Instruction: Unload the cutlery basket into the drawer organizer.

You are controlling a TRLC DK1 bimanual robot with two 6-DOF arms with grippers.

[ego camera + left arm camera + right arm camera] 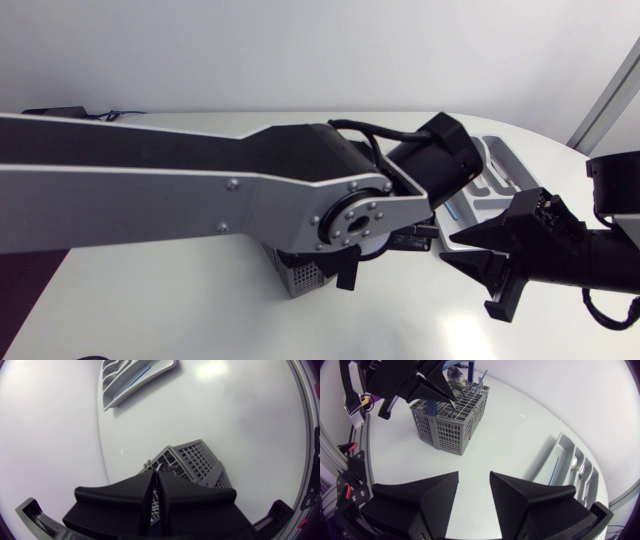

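Right gripper (474, 477): matte black, ribbed texture on two broad wedges, standing wide apart with nothing between them. It hangs above bare white table (510, 425), which is smooth with a slight sheen.

Beside it and a little ahead: one drawer organizer (565, 460), a pale grey moulded plastic tray with rounded corners and several long slots side by side. One slot holds a thin blue strip (554, 472); the neighbouring slots show pale metallic shapes, too small to name.

Ahead, well apart from the organizer: one cutlery basket (452, 430), a grey plastic box with lattice walls and a grid of cells at the top. It stands upright on the table. Two blue upright pieces count in it: one at the near side (431, 412), one at the far side (480, 385). There are greyish items at the far end, not resolvable.

Left gripper (445, 392): directly over the basket, tips pointing down into it. In its own wrist view the fingers (125, 497) are drawn together with only a thin slit between. A pale sliver shows at the tips; I cannot tell whether it is clamped.

Left arm (180, 190): flat silver-grey links and a round black joint, crossing the table past the middle.
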